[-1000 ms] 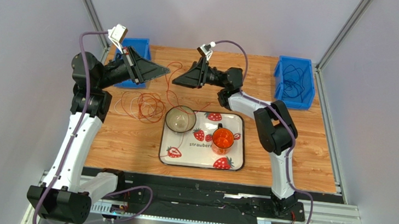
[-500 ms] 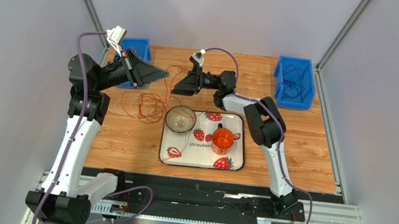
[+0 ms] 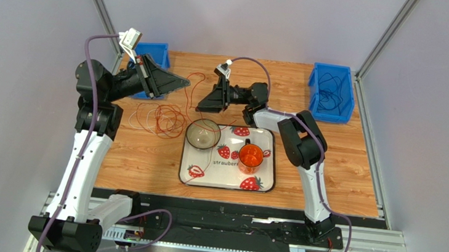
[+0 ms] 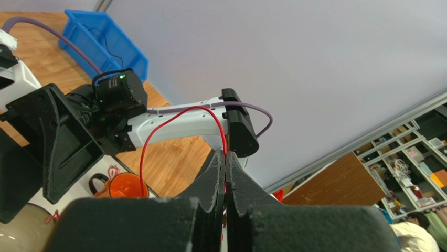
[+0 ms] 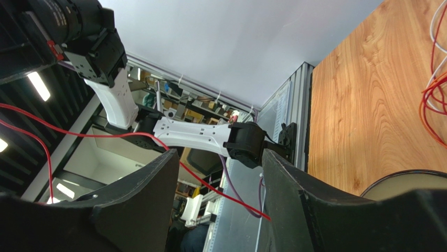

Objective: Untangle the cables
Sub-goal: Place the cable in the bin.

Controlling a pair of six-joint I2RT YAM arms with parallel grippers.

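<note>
A tangle of thin orange, red and white cables (image 3: pixel 164 120) lies on the wooden table left of the bowl. My left gripper (image 3: pixel 186 83) hangs above it, shut on a red cable (image 4: pixel 151 131) that rises from between its fingertips (image 4: pixel 225 157) and arcs down toward the tray. Just to the right, my right gripper (image 3: pixel 200 106) is lifted above the bowl and stands open. In the right wrist view the same red cable (image 5: pixel 210 181) crosses slantwise through the gap between that gripper's fingers (image 5: pixel 152 189) without being pinched. More loops (image 5: pixel 434 89) show at that view's right edge.
A beige bowl (image 3: pixel 202 134) and an orange cup (image 3: pixel 250 156) stand on a strawberry-print tray (image 3: pixel 265 182). A blue bin (image 3: pixel 332 92) holding dark cables sits at the back right. Another blue bin (image 3: pixel 155 53) sits back left behind the left arm.
My right gripper has dropped lower and nearer the bowl, tilting its wrist, and its jaws have narrowed slightly. The left gripper has stayed shut on the red cable, almost still.
</note>
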